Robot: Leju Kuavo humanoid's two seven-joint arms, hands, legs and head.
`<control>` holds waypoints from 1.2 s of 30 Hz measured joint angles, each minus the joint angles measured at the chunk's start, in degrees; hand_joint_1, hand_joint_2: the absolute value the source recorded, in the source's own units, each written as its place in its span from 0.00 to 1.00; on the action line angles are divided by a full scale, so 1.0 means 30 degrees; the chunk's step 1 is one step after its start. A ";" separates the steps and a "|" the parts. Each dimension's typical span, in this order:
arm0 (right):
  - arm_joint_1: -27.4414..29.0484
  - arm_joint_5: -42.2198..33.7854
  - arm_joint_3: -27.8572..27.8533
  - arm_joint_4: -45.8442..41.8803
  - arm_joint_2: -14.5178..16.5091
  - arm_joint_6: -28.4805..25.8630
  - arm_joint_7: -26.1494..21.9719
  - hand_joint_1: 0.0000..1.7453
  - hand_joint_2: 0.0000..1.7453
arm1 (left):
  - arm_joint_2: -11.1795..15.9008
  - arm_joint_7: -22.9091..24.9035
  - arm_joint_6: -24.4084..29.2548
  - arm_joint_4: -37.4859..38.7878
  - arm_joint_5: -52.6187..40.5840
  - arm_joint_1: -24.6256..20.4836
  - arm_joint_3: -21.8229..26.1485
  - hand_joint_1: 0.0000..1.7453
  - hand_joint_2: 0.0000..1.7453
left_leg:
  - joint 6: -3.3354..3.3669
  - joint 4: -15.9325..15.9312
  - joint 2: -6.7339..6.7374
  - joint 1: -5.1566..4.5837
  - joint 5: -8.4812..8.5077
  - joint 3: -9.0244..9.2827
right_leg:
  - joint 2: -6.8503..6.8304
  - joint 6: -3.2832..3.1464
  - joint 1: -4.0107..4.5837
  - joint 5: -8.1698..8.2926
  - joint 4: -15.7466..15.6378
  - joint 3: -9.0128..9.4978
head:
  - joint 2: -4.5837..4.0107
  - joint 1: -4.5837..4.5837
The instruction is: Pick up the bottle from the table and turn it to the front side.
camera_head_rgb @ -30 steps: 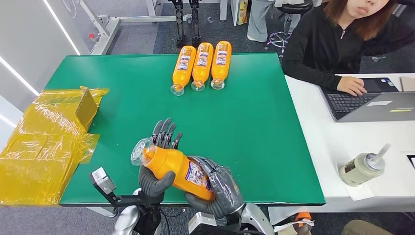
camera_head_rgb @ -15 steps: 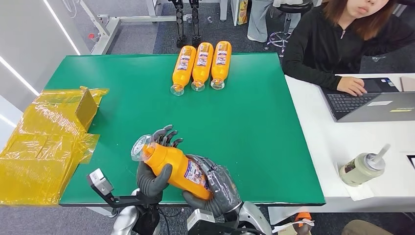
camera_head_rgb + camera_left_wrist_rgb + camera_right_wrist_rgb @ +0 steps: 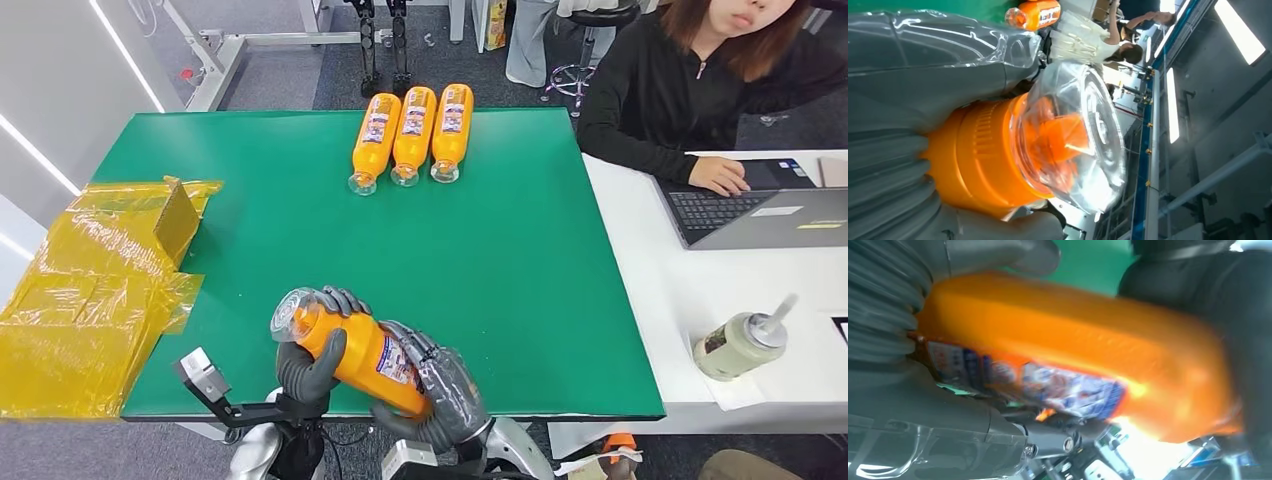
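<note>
Head view: the bottle (image 3: 352, 348) is held over the near edge of the green worktop (image 3: 500, 260), left robot hand (image 3: 312, 362) wrapped round its neck, right robot hand (image 3: 440, 392) closed on its base. To turn it well, roll with one hand and let the other only steady it.

Left wrist view: the clear cap (image 3: 1083, 137) juts free — keep the fingers behind it.

Right wrist view: the label (image 3: 1028, 380) shows, blurred — stop once it faces forward.
</note>
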 joint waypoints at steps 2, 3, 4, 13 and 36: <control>0.0049 -0.0135 0.0110 0.0051 -0.0002 -0.0046 -0.0104 0.00 1.00 | 0.0000 -0.0002 0.0016 0.0000 -0.0009 0.0002 -0.0002 1.00 1.00 | 0.0000 0.0000 0.0001 0.0000 0.0000 0.0000 | 0.0001 0.0000 0.0000 0.0000 0.0000 0.0000 | 0.0000 -0.0004; 0.0057 -0.0182 0.0139 0.0060 -0.0002 -0.0058 -0.0122 0.00 1.00 | 0.0000 -0.0005 0.0016 0.0002 -0.0009 0.0003 -0.0002 1.00 1.00 | 0.0000 0.0000 0.0001 0.0000 0.0000 0.0000 | 0.0001 0.0000 0.0000 0.0000 0.0000 0.0000 | 0.0000 -0.0002; 0.0058 -0.0196 0.0161 0.0062 -0.0004 -0.0069 -0.0137 0.00 1.00 | 0.0000 -0.0009 0.0016 0.0004 -0.0009 0.0005 0.0000 1.00 1.00 | 0.0000 0.0000 0.0001 0.0000 0.0000 0.0000 | 0.0000 0.0000 0.0000 0.0000 0.0000 0.0000 | 0.0000 -0.0004; 0.0250 -0.1016 0.0346 -0.0118 0.0000 -0.1416 -0.1005 0.00 1.00 | 0.0000 0.0091 0.0271 -0.0006 0.0239 0.0010 0.0011 0.98 1.00 | 0.0000 0.0001 -0.0001 -0.0001 0.0000 -0.0002 | -0.0001 0.0000 -0.0001 0.0000 0.0000 0.0001 | 0.0000 0.0000; -0.0003 -0.3395 0.1002 -0.0346 -0.0002 -0.4639 -0.2474 0.00 1.00 | 0.2553 0.0545 0.7962 -0.5178 -1.0748 -0.2042 0.2856 1.00 1.00 | -0.0032 -0.0002 -0.0002 0.0008 0.0022 -0.0002 | 0.0001 -0.0014 0.0002 0.0009 0.0021 -0.0005 | 0.0000 0.0000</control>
